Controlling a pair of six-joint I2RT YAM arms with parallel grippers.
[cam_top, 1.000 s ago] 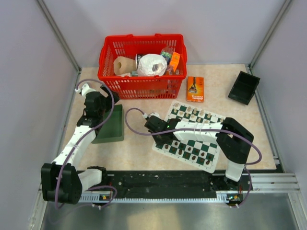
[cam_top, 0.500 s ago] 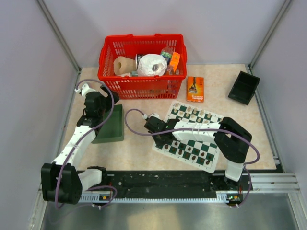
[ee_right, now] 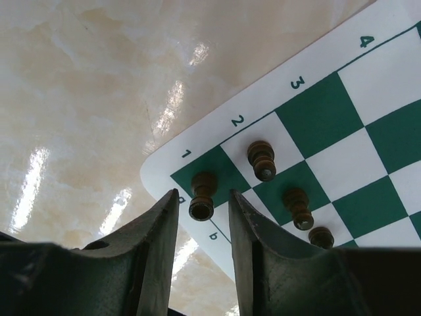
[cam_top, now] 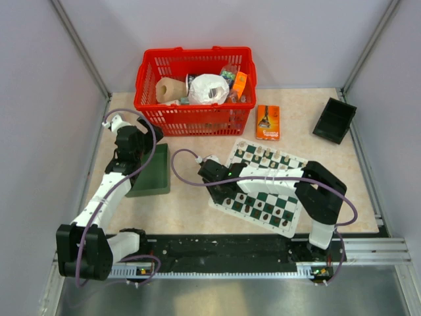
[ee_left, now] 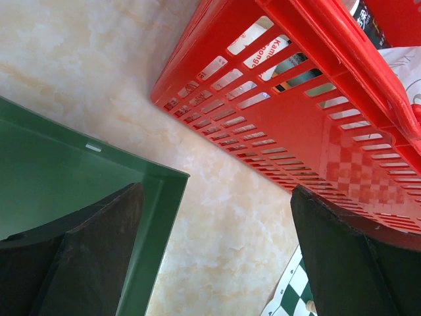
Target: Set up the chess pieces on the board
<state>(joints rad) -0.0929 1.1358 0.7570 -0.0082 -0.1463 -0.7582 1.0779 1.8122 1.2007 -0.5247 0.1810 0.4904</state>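
At the far left my left pincer [ee_left: 217, 192] hangs with its jaws spread wide and nothing between them. One finger [ee_left: 99, 257] is over the corner of the green tray [ee_left: 59, 164], and the other [ee_left: 355, 257] is toward the wall of the red basket [ee_left: 316, 131].

Further right, my right pincer [ee_right: 202, 195] reaches low over the near-left corner of the board [ee_right: 316, 118], the green-and-white checked mat lying on the table [ee_right: 85, 85]. Its jaws stand a little apart, one on each side of a dark piece [ee_right: 201, 201] that stands on the corner square by the printed 1. A thin gap shows on either side, so I am not pinching it. Three more dark pieces [ee_right: 262, 160] stand on squares just to its right.

From above, other chess pieces [cam_top: 263, 157] line the board's far and near edges. They are too small to tell apart. Beyond the board lies an orange box [cam_top: 268, 122], and at the far right, well apart, a black tray [cam_top: 334, 120].
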